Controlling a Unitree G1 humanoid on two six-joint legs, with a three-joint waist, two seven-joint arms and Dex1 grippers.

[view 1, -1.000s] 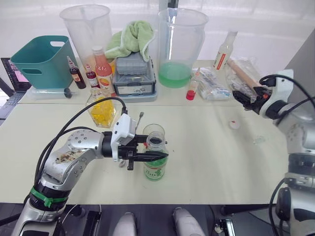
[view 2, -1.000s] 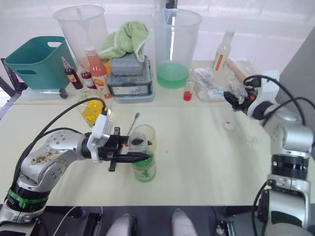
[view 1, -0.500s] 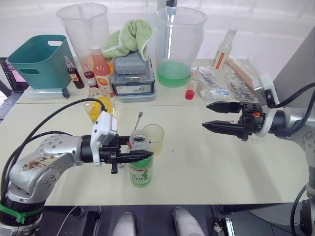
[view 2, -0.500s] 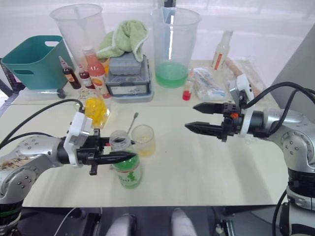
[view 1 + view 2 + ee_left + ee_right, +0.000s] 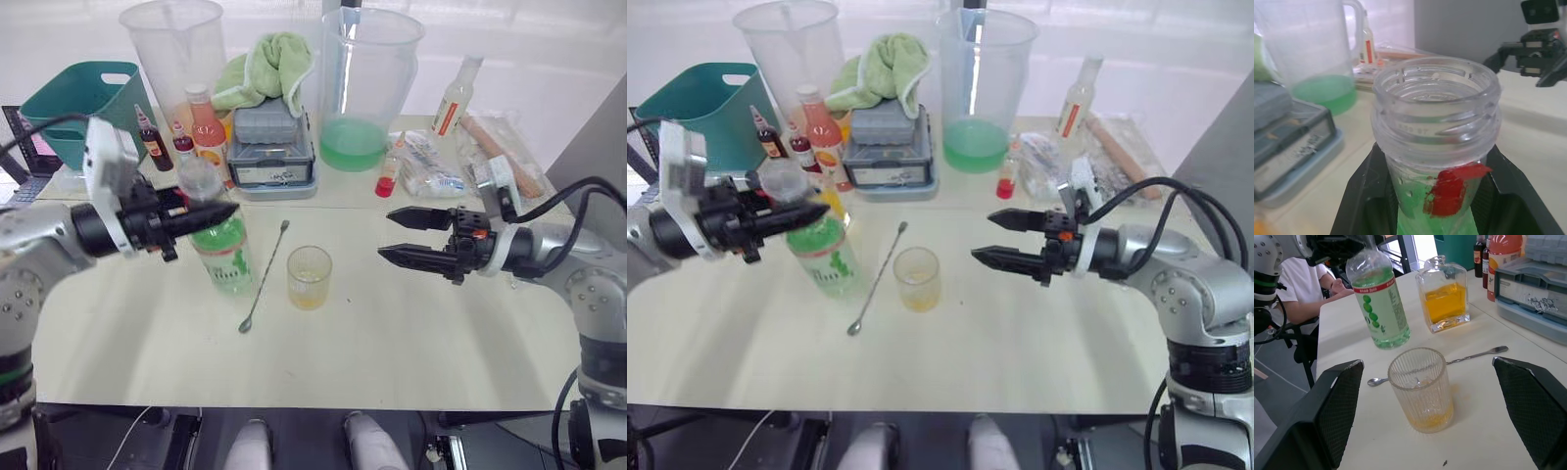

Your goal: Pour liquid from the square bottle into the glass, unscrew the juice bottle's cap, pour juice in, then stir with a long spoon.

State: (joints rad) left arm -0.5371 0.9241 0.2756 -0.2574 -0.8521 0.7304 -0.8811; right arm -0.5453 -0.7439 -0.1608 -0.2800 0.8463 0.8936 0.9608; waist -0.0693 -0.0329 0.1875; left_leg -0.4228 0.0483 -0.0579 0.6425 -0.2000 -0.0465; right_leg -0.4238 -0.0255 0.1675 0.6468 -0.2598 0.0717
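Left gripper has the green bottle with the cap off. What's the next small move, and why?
Probably carry the juice bottle back left, away from the glass, keeping it upright. The left gripper is shut on the bottle's neck, the mouth is uncapped in the left wrist view, and the glass holds only a little yellow liquid. The right gripper is open beside the glass, apart from it.
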